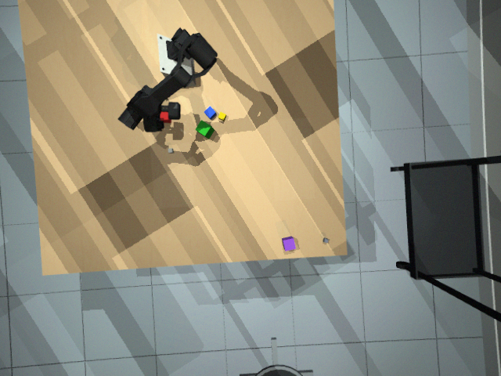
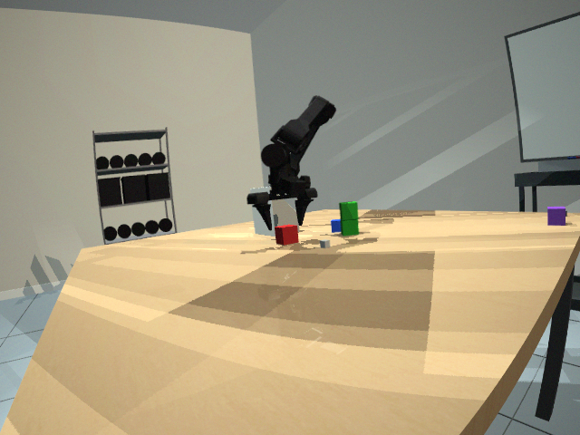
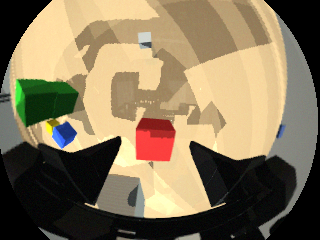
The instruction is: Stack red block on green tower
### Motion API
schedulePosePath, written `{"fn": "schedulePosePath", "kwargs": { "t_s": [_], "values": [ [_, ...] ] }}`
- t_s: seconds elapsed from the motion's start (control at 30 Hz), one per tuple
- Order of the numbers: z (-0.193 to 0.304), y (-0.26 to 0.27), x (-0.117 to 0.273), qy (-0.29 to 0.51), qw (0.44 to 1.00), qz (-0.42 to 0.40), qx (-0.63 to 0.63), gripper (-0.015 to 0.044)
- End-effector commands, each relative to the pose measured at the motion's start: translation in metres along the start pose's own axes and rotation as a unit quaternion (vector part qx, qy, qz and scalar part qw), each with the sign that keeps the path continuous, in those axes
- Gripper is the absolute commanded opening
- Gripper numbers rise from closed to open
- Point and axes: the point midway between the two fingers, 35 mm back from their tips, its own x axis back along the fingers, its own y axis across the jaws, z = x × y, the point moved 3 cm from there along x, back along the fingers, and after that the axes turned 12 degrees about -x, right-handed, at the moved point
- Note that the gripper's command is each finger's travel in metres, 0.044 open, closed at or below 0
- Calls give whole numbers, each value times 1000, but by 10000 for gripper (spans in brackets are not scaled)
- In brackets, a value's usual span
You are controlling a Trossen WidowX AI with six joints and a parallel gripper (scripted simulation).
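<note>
The red block (image 1: 164, 117) (image 2: 286, 234) (image 3: 155, 144) lies flat on the table. My gripper (image 2: 285, 227) (image 3: 156, 142) is open and empty, with its fingers pointing down. Its fingertips are just above the red block and a little behind it in the exterior view; in the wrist view the block shows between and slightly beyond the fingertips. In the top view the gripper partly covers the block. The green tower (image 1: 205, 129) (image 2: 349, 218) (image 3: 46, 100) is two green blocks high and stands upright, to the right of the red block in the exterior view.
A blue block (image 1: 210, 112) (image 2: 335, 226) (image 3: 64, 134) and a small yellow block (image 1: 221, 116) (image 3: 52, 126) lie close to the tower. A small grey cube (image 1: 171, 150) (image 2: 324, 243) (image 3: 144, 39) lies near the red block. A purple block (image 1: 288, 244) (image 2: 555, 216) is far off near the table's edge.
</note>
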Motion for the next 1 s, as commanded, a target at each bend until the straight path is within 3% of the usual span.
{"fn": "schedulePosePath", "kwargs": {
  "t_s": [0.0, 0.97],
  "values": [
    [3, 1, -7, 3, 1000, -3, -4, 440],
    [5, 1, -34, 4, 1000, -5, -4, 440]
  ]
}}
